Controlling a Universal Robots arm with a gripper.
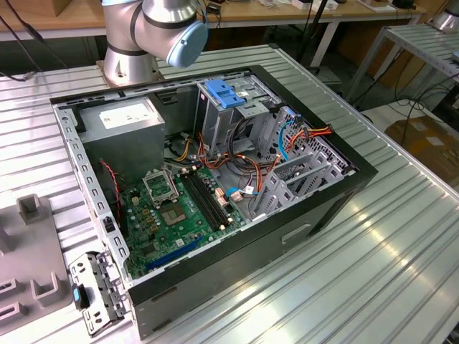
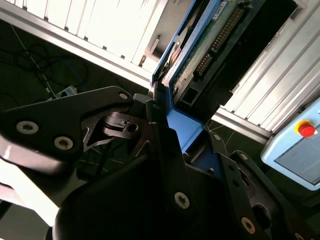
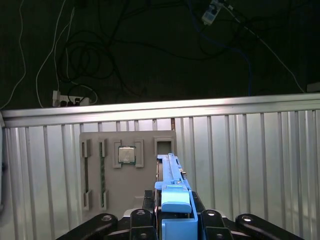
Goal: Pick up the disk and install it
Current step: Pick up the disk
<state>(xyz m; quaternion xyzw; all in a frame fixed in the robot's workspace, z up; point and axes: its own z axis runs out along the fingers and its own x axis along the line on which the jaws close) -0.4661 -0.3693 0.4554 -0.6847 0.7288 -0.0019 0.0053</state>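
My gripper (image 2: pixel 172 122) is shut on the disk (image 2: pixel 212 37), its black fingers (image 2: pixel 155 107) clamped on the blue carrier. In the second wrist view the disk stands edge-on, showing a bright blue rail, a green circuit board and a connector row. In the first wrist view the disk's blue end tab (image 3: pixel 176 202) sits between the gripper's (image 3: pixel 175 222) fingers, with its rail running away from the camera. It hangs in the air over the ribbed metal table (image 3: pixel 250 160). The open computer case (image 1: pixel 344 188) lies on its side in the exterior view.
A grey fixture plate (image 3: pixel 100 175) carrying a square chip (image 3: pixel 126 155) lies on the table below the disk. The case holds a drive cage with a light-blue latch plate (image 1: pixel 226 93), a motherboard (image 1: pixel 172 208) and loose cables. The arm's base (image 1: pixel 129 61) stands behind the case. A pendant with a red button (image 2: pixel 305 130) sits nearby.
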